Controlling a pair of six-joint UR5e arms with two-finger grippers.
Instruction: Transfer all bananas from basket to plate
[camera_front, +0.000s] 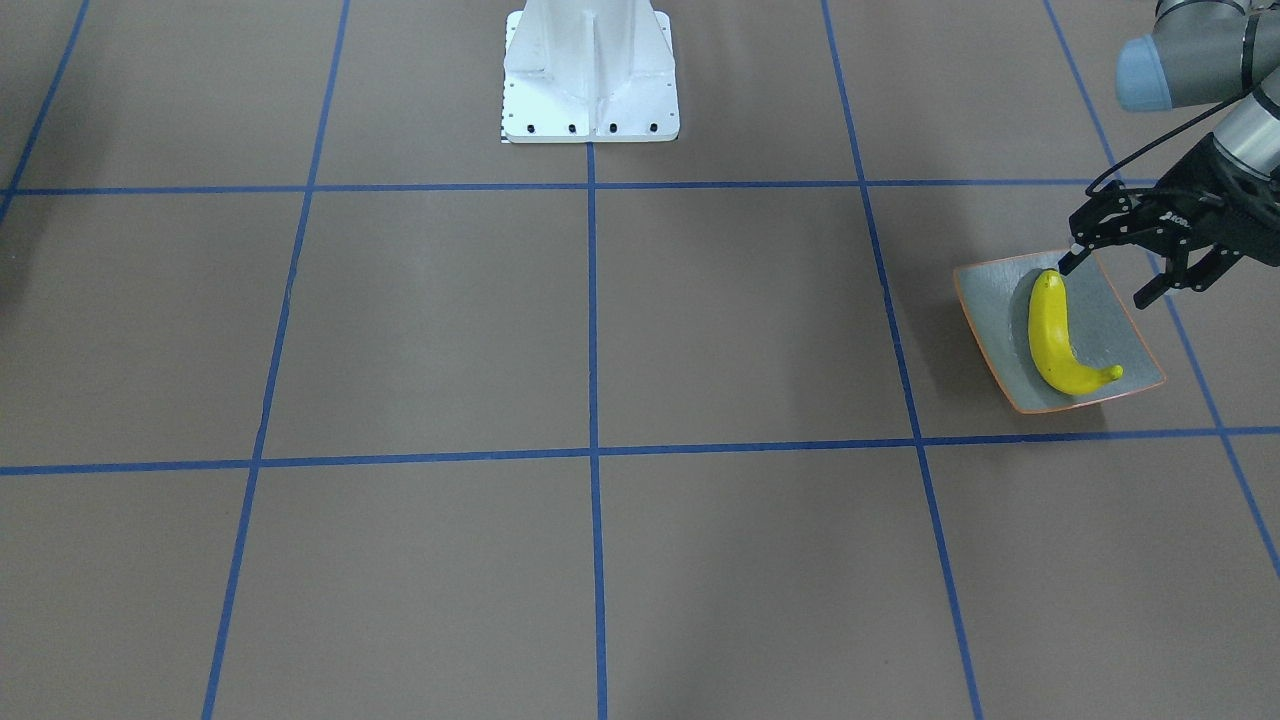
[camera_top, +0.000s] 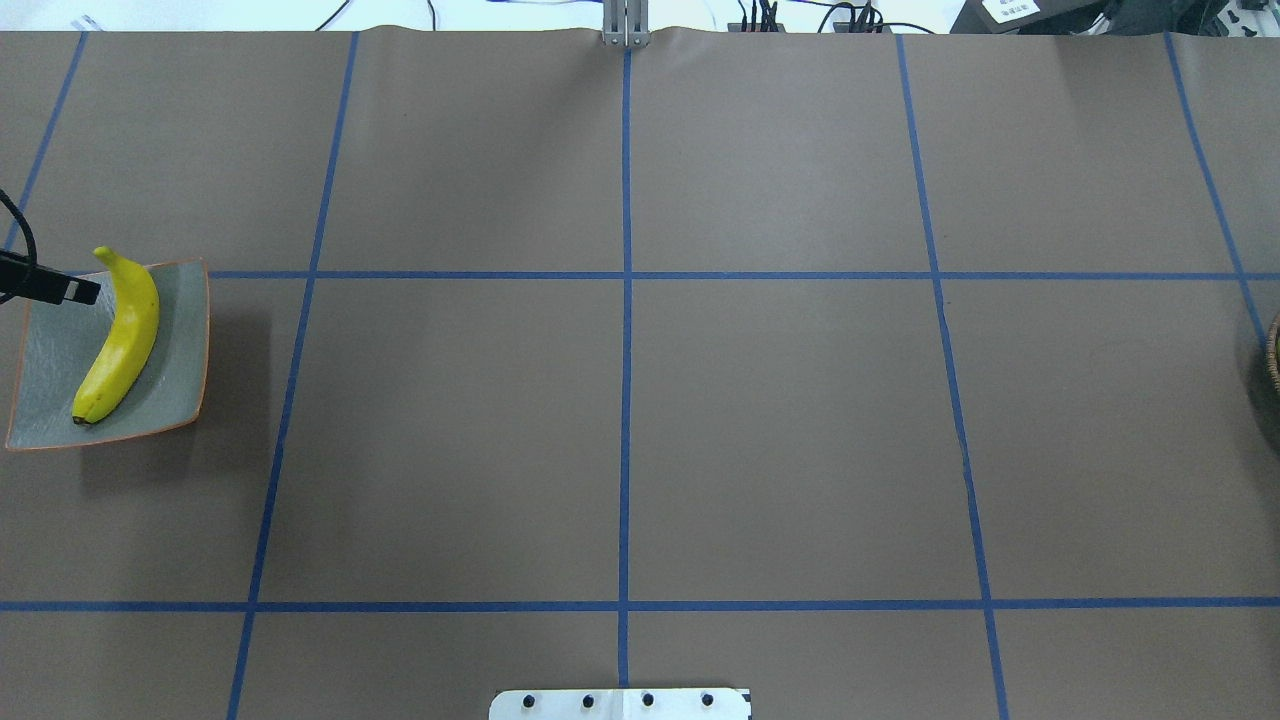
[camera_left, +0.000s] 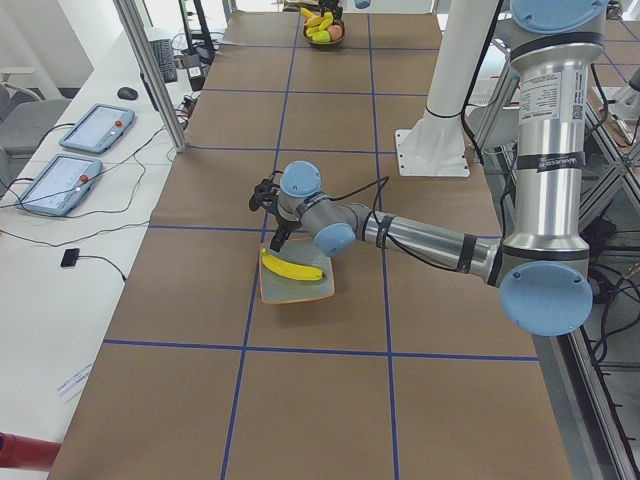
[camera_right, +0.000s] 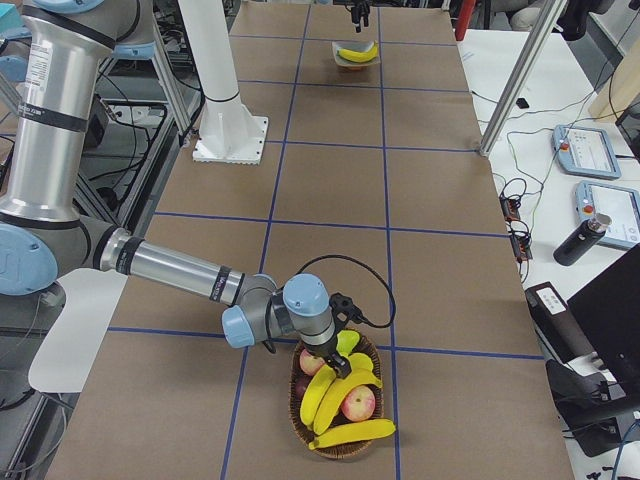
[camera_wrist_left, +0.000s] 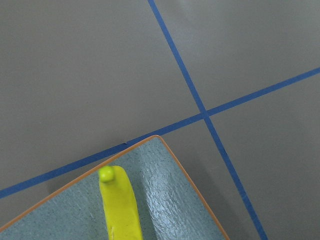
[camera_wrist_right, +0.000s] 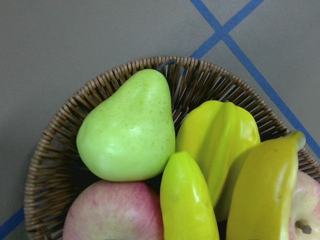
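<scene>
One yellow banana (camera_front: 1050, 335) lies across the grey-green plate (camera_front: 985, 300) with its orange rim, at the table's end on my left. It also shows in the overhead view as banana (camera_top: 120, 335) on plate (camera_top: 45, 370). My left gripper (camera_front: 1110, 282) hovers open well above the plate, near the banana's stem end, holding nothing. The wicker basket (camera_right: 300, 425) at the other end holds three more bananas (camera_right: 325, 395). My right gripper (camera_right: 335, 362) hangs low over the basket. It is mostly open. Its wrist view shows bananas (camera_wrist_right: 187, 200) close up.
The basket also holds a green pear (camera_wrist_right: 130, 127), red apples (camera_right: 358, 403) and a ridged yellow-green fruit (camera_wrist_right: 217, 142). The white robot pedestal (camera_front: 590, 75) stands at the table's middle back. Blue tape lines grid the brown tabletop (camera_top: 620, 400). Tablets (camera_left: 60, 180) lie on a side bench.
</scene>
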